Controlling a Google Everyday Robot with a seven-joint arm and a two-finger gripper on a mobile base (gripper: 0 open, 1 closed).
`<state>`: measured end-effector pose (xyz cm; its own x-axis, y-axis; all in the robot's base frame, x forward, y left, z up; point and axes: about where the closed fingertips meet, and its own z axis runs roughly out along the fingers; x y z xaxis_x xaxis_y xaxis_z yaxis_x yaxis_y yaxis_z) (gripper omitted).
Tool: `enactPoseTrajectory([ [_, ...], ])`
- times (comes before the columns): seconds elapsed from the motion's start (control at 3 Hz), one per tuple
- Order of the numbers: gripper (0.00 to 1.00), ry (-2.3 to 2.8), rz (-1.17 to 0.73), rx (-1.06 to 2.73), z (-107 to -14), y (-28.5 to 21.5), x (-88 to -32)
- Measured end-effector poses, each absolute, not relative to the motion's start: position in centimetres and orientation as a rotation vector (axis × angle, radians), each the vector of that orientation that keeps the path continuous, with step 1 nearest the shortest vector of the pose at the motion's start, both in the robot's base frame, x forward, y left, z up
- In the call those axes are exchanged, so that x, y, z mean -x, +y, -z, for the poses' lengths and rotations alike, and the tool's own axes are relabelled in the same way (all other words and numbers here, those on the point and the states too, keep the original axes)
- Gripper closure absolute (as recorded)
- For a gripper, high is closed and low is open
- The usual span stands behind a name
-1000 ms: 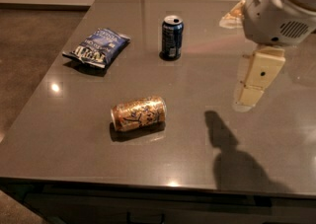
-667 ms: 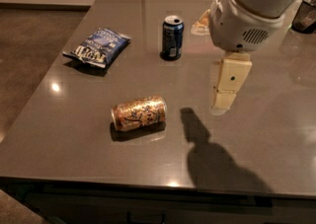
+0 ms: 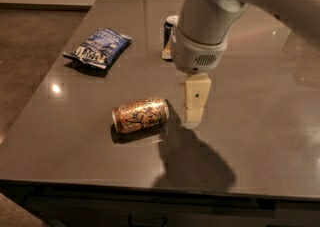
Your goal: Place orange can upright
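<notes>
The desk [image 3: 260,121] is the biggest thing here, a dark grey, glossy slab that fills most of the view and throws back a few spots of light. Over its far middle reaches the arm [image 3: 205,26], pale grey, with a rounded housing that has a small vent grille in its lower face. The arm's shadow [image 3: 192,163] spreads on the desk toward the near edge.

Near the far left corner lies a blue bag [image 3: 99,47], flat and a little crumpled, with white lettering too blurred to read.

The orange can [image 3: 140,115] lies on its side in the middle of the desk, left of centre, well apart from the bag. Its long axis runs roughly left to right, with the right end a touch farther back. The skin is shiny copper-gold with dark swirly lettering, and no word of it can be made out.

The pincer [image 3: 194,113] hangs cream-coloured below the housing, pointing down at the desk just beside the can's right end. It does not touch the can; a narrow dark strip shows between them. It stands wide open, and it holds nothing.

Behind the arm, a dark blue can [image 3: 169,33] stands upright, mostly hidden, its label unreadable.
</notes>
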<state>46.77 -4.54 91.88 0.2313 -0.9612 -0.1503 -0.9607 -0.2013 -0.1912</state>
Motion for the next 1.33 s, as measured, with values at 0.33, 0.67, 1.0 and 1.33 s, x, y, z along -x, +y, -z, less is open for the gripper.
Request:
enactPoseTrajectory([
  [0.33, 0.0, 1.795, -0.016, 2.332, -89.9, -2.8, -46.5],
  [0.67, 0.0, 1.765, -0.036, 2.38, -88.9, -1.4, -45.3],
  [1.0, 0.0, 1.732, -0.041, 2.415, -87.8, 0.3, -44.3],
  [1.33, 0.0, 1.725, -0.055, 2.418, -86.8, 1.5, -44.2],
])
